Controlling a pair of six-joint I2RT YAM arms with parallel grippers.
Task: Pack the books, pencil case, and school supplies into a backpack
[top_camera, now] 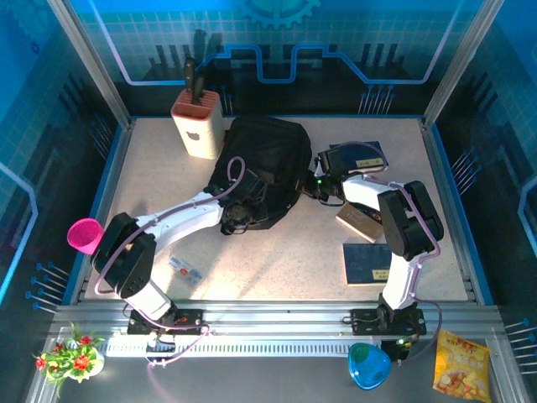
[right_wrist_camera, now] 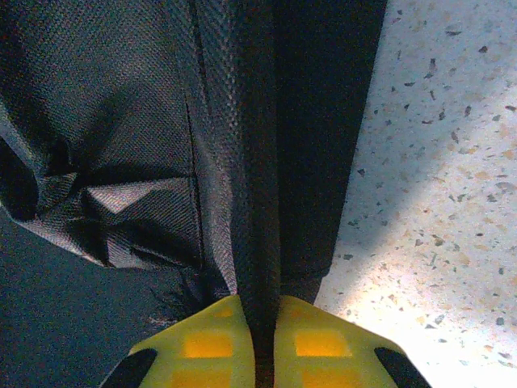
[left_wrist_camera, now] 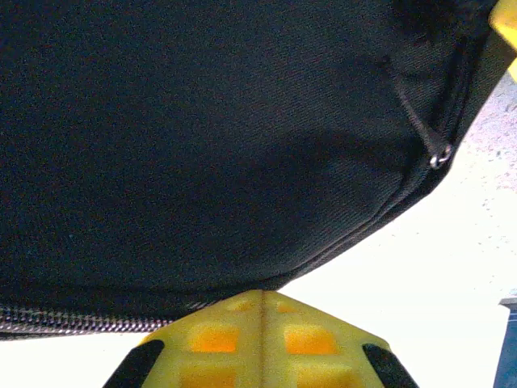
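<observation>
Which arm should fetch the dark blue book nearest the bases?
Right, likely. The thin dark blue book lies beside the right arm, far from the left gripper at the large black fabric backpack. The right gripper must first release the backpack fold its jaws pinch.

The top camera looks steeply down from above and behind the arm bases, taking in the whole table (top_camera: 285, 260), with the backpack (top_camera: 260, 164) toward its far side. The left wrist camera sits very close to the backpack's near edge, facing its black fabric. The right wrist camera sits equally close at the backpack's right edge, looking down along a fold. All three views share the backpack.
</observation>
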